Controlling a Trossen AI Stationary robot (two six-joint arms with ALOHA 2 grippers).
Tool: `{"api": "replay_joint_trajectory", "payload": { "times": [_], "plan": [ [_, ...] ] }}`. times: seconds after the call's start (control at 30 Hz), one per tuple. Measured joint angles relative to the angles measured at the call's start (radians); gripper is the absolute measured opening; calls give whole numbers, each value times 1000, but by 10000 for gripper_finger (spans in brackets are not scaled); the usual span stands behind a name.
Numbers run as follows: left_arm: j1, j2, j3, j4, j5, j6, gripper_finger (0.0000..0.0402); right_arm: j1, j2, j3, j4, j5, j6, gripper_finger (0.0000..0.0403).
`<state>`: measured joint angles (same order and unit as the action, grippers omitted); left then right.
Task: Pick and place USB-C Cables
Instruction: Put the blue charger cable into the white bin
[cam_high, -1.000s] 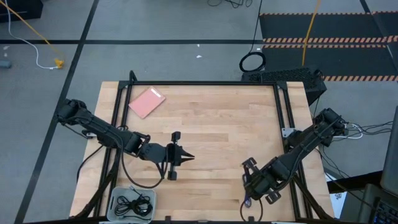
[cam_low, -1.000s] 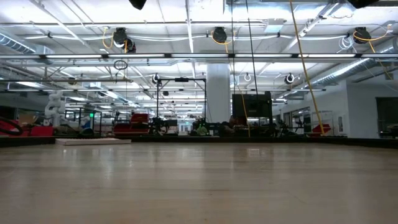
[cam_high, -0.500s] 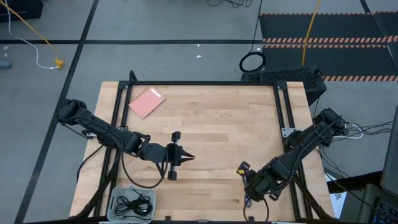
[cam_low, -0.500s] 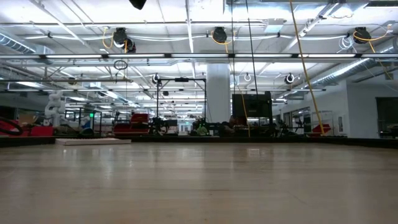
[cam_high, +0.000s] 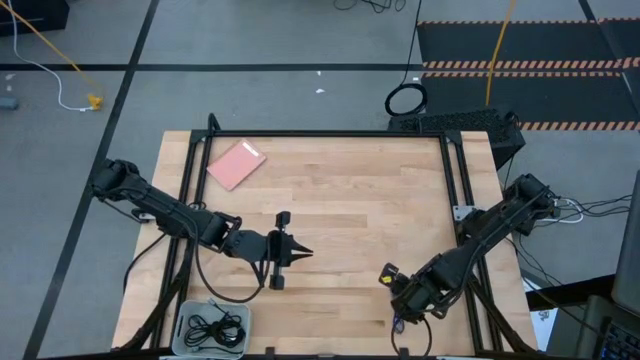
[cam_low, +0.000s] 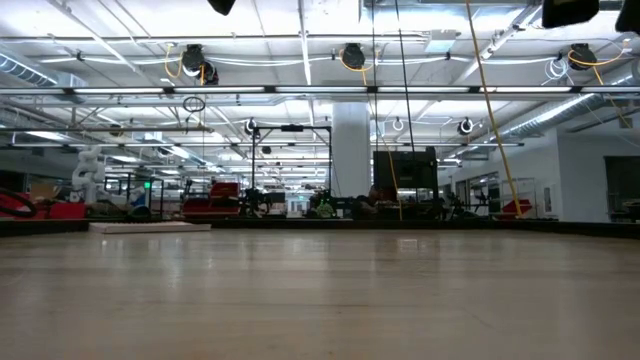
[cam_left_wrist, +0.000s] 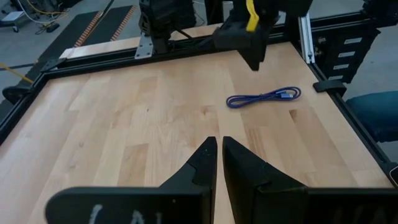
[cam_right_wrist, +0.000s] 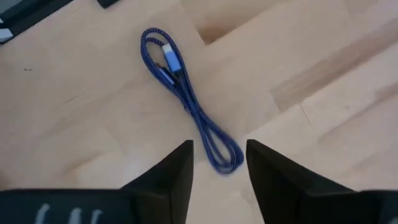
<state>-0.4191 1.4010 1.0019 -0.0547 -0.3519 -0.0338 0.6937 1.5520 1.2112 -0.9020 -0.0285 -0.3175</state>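
Two black USB-C cables (cam_high: 212, 326) already lie coiled together in a small pale tray (cam_high: 240, 316) that sits at the near-left corner of the table (cam_high: 340, 190), so by the look of it two of the three are placed. The third, a shorter purple-blue cable (cam_right_wrist: 186, 99), lies loose on the bare wood near the table's near edge, toward its right side, folded into a long narrow loop with its plugs tucked near one end. It is well apart from the tray.

The right tool (cam_right_wrist: 217, 165) hangs directly over the looped end of that cable, its two fingers spread with a clear gap between them and nothing pinched; the cable runs into the gap but lies on the wood, not lifted. The left wrist view shows the same arm poised above the cable from the far side. Whether this is the approach to a pick cannot be settled from here, but the cable is not yet in hand.

The left tool (cam_left_wrist: 217, 155) waits over the middle of the table toward the left, its fingers pressed together on nothing. A pink flat card (cam_high: 236, 164) lies near the far-left corner, apart from all this.

What seems left: take up the purple-blue cable, carry it across to the tray and release it there.
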Motion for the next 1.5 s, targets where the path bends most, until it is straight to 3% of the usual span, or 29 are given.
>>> {"api": "replay_joint_trajectory", "payload": {
  "times": [0.53,1.5],
  "plan": [
    [0,0,0,4,0,0,31,-21,0,-245,417,-108,-145,144],
    [0,0,0,5,0,-1,31,-137,1,-401,531,-217,-346,144]
  ]
}}
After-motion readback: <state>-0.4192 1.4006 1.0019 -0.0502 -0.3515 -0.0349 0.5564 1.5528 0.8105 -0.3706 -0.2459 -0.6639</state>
